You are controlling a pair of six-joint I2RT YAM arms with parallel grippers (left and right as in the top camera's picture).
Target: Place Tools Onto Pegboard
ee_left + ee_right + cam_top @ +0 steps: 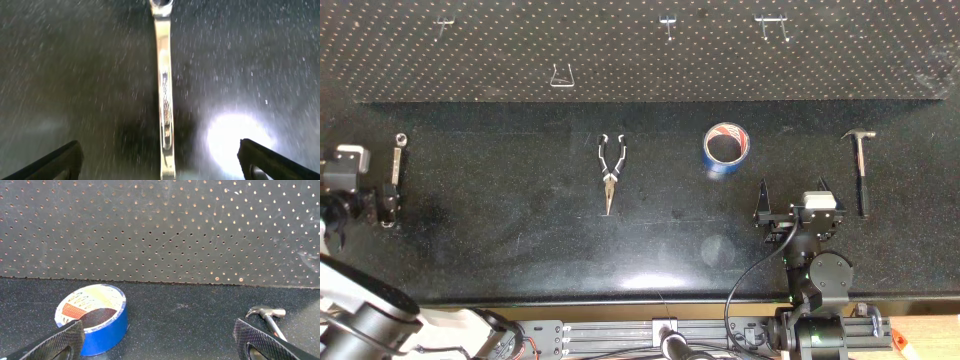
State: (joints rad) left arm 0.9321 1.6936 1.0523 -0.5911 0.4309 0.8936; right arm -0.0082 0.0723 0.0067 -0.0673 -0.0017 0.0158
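Your left hand point(160, 159) sits closest, fingers spread wide, one on each side of the wrench point(164, 100) with a gap on both sides. It holds nothing. Your right hand point(160, 342) is also spread wide and empty. It faces the pegboard point(620, 50) from well above the desk point(520, 230), between the tape and the hammer.

Working down in size, the pegboard runs the full width along the far edge of the dark desk. The tape point(726, 148), a blue roll, rests right of centre, near the board's foot. The hammer point(861, 175) lies at the right end with its head toward the board and its handle pointing back toward your arm bases. The pliers point(611, 175) lie near the middle, handles toward the board and tips toward you. The wrench lies at the far left end with its ring end toward the board.

A wire hook point(563, 77) sticks out low on the board, above the pliers, and three more hooks point(772, 25) sit higher up. All four tools are on the desk, well apart from each other, and the hooks carry none of them.
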